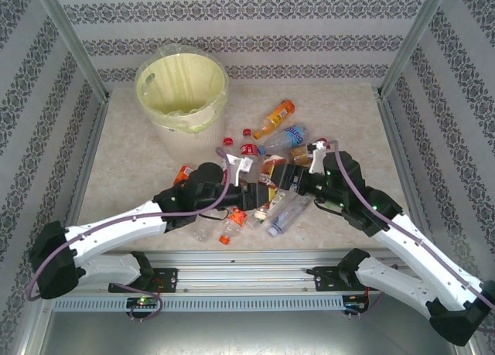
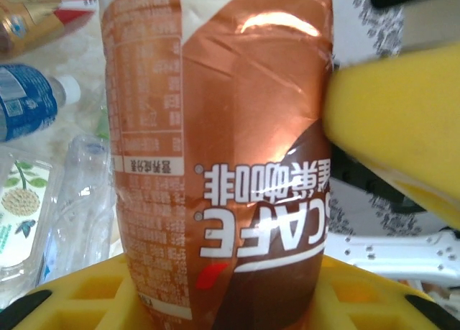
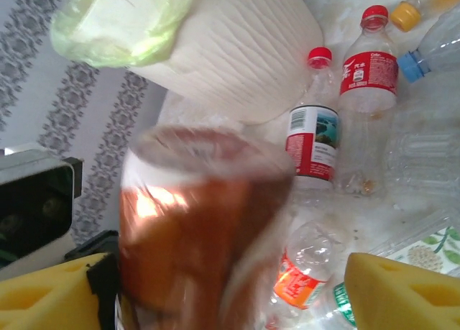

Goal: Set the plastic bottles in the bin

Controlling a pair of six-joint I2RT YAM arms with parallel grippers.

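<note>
A brown coffee bottle (image 2: 215,129) stands between the yellow pads of my left gripper (image 2: 223,305), which is shut on its lower end. The same bottle (image 3: 194,229) shows blurred between the fingers of my right gripper (image 3: 226,301); it lies against the left finger (image 3: 43,301), while the right finger (image 3: 402,294) stands apart, so this gripper is open. Both grippers, left (image 1: 254,191) and right (image 1: 299,182), meet over the pile of bottles. The pale-yellow bin (image 1: 182,92) stands at the back left, with its cream wall (image 3: 237,49) close by.
Loose bottles lie around the grippers: an orange one (image 1: 274,117), a blue-labelled one (image 1: 288,135), a red-labelled one (image 1: 248,150), an orange-labelled clear one (image 1: 230,225). Two red-capped bottles (image 3: 366,64) (image 3: 314,139) lie beside the bin. Patterned walls and metal posts enclose the table.
</note>
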